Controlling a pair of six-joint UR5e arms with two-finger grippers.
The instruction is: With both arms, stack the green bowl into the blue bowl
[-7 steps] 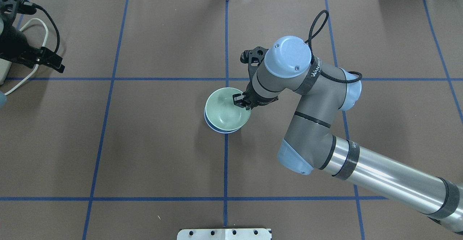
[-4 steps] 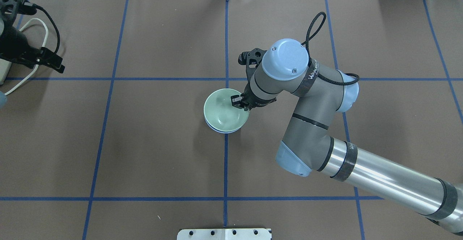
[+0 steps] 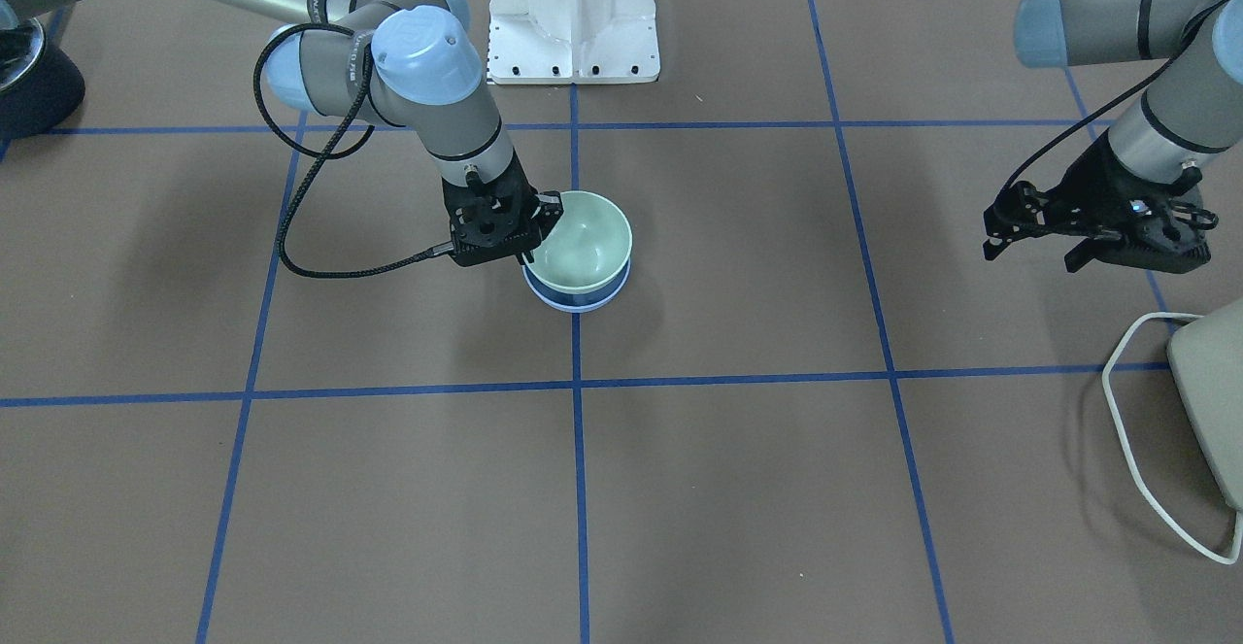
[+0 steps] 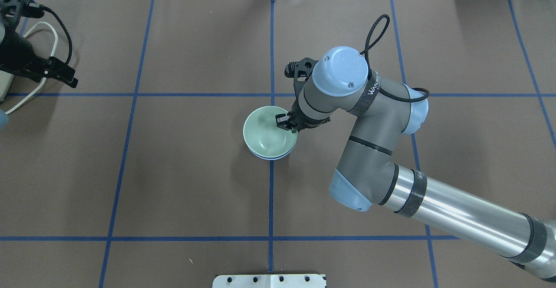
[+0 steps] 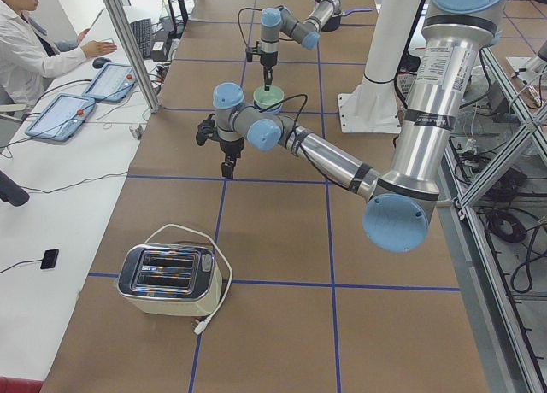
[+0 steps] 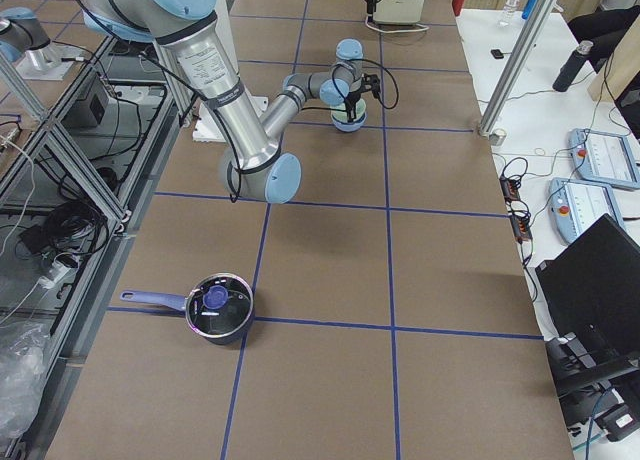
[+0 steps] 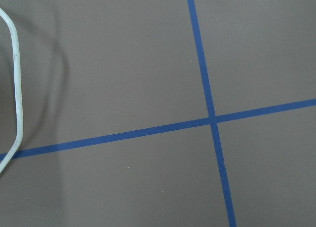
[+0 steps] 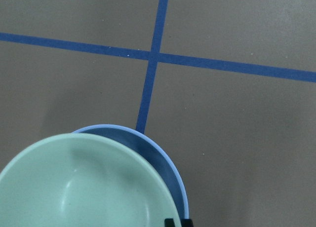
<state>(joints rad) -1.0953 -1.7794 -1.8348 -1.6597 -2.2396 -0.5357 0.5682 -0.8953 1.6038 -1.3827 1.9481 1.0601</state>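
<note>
The pale green bowl (image 4: pixel 266 135) is held tilted just over the blue bowl (image 4: pixel 266 157), near the table's middle; only the blue rim shows. My right gripper (image 4: pixel 286 124) is shut on the green bowl's right rim. In the front view the green bowl (image 3: pixel 583 241) is held just over the blue bowl (image 3: pixel 578 302), with the right gripper (image 3: pixel 537 228) on its rim. The right wrist view shows the green bowl (image 8: pixel 84 187) held off-centre over the blue bowl (image 8: pixel 165 160). My left gripper (image 3: pixel 1031 248) hangs open and empty far off, above the table by the toaster.
A toaster (image 5: pixel 171 278) with a white cable (image 7: pixel 17 89) stands at the table's left end. A dark pot (image 6: pixel 215 308) stands at the right end. The white pedestal base (image 3: pixel 573 13) is at the robot's side. Blue tape lines cross the brown table.
My right gripper has moved slightly left with the green bowl, which now covers more of the blue bowl. The left arm has not moved.
</note>
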